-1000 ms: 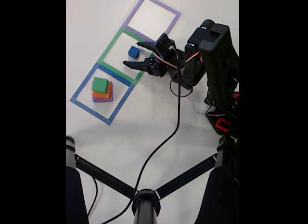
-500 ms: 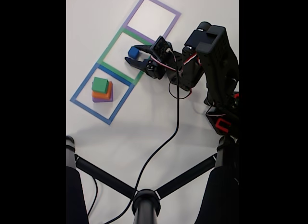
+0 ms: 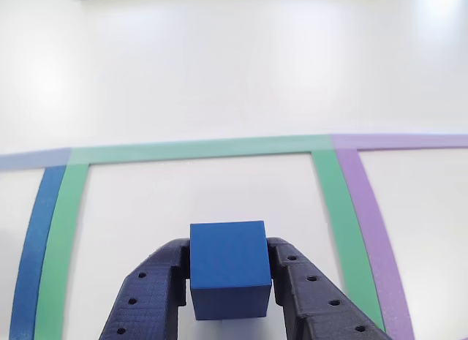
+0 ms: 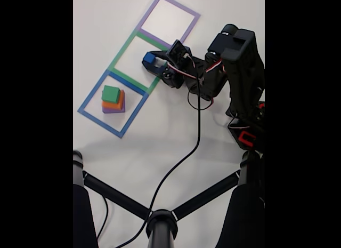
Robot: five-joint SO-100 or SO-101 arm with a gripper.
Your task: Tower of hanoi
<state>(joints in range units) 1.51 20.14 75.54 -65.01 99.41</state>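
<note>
Two dark, hole-studded fingers (image 3: 150, 292) of the gripper (image 3: 230, 281) now press against opposite side faces of the blue cube (image 3: 228, 270), so the jaws stand narrowed to the cube's width and grip it; one second ago, in the fixed view, they were spread wide with the cube loose between them, and half a second ago they were partly narrowed around it. Taking the green square (image 4: 136, 62) as the landmark, the cube (image 4: 147, 58) sits inside it, close to its edge on the arm's side, and whether it has lifted off the table (image 4: 160, 136) cannot be told from either view. In the other view, the green tape border (image 3: 197, 150) runs beyond and to both sides of the cube, with the purple border (image 3: 369, 223) adjoining it on the right and the blue border (image 3: 36, 238) on the left. In the fixed view, the purple square (image 4: 169, 17) adjoins the green square on its far side and stands vacant, while the blue square (image 4: 113, 103) adjoins it on the near side and contains a stack of a green block (image 4: 111, 93) on an orange block (image 4: 114, 104) on a purple block (image 4: 113, 110). The closure indicates that the grasp phase is complete; the probable next action is to raise the smallest piece and carry it to another square, most likely the purple one or the top of the stack, keeping the grip centred so the cube does not rotate.
</note>
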